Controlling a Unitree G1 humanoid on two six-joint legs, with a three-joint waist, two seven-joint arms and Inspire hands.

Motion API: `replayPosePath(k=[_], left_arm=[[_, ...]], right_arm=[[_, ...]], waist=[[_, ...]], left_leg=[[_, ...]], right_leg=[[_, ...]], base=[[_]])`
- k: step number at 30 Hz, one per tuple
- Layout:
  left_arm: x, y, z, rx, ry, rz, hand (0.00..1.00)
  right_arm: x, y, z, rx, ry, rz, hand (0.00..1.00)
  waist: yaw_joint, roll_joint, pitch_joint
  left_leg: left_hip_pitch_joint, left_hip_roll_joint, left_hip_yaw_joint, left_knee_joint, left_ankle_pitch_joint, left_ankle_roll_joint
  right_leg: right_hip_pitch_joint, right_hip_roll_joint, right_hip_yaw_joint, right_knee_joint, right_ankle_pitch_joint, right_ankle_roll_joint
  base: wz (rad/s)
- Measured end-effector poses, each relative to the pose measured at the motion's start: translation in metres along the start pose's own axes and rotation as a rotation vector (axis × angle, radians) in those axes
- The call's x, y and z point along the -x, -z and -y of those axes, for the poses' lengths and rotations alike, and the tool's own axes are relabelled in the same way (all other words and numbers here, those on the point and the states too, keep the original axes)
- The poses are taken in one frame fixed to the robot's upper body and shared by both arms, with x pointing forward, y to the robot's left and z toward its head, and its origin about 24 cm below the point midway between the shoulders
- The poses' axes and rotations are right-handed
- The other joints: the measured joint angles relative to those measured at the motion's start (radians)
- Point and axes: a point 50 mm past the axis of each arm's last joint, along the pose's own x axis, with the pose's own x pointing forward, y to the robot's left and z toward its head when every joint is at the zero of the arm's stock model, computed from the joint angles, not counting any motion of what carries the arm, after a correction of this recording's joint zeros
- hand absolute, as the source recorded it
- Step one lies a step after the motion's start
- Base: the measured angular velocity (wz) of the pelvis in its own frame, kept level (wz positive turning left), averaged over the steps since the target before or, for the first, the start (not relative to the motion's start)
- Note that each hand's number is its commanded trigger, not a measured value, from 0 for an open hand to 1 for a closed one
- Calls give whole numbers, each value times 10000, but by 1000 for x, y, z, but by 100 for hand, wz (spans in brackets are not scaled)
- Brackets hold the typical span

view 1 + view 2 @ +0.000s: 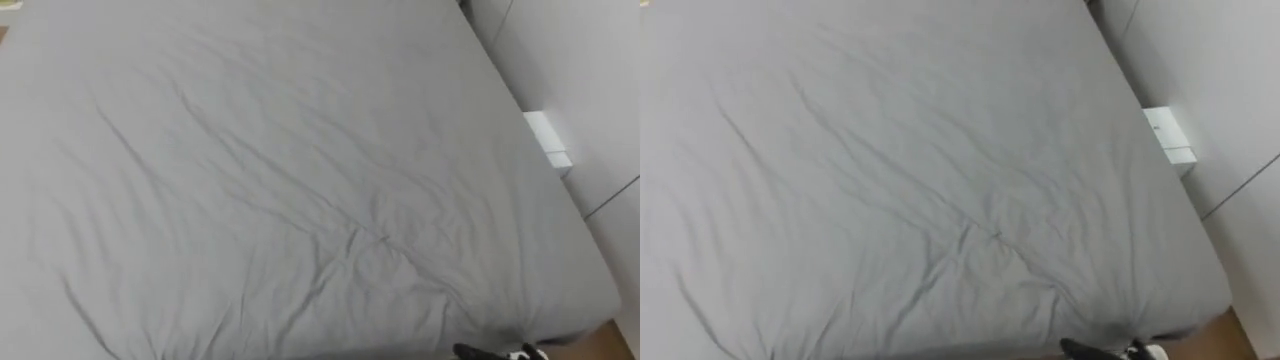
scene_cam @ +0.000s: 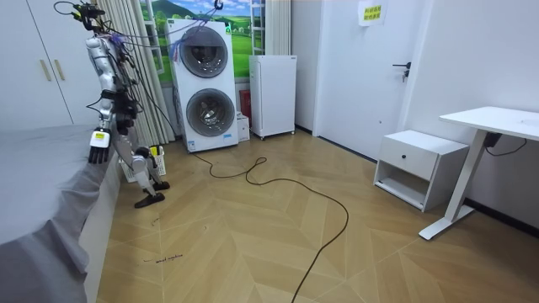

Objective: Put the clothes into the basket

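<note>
Grey bedsheet lies nearest, creased and bare from its left side across to its right edge. Right hand hangs at the near edge by the bed's right corner. The room view shows its fingers slack and pointing down, holding nothing, but on the move. Small white box sits beside the wall. Clothes and basket: whereabouts cannot be told. The robot leans over the bed and is judged to be searching it.
</note>
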Motion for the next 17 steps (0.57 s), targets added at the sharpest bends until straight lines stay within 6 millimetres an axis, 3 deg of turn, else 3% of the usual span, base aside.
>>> replayPosePath(k=[9, 17], left_arm=[[1, 0, 6, 123, 112, 64, 0], [3, 6, 11, 49, 216, -157, 0]], right_arm=[[5, 25, -14, 1099, -1090, -859, 0], [8, 39, -10, 1849, -1100, -1499, 0]], waist=[[283, -87, 46], [539, 40, 53]], left_leg=[[146, -136, -422, 42, -11, 20], [179, -145, -549, 91, -29, 40]], right_leg=[[373, -88, -405, -83, -87, 43], [420, -82, -451, -106, -90, 47]], base=[[14], [4]])
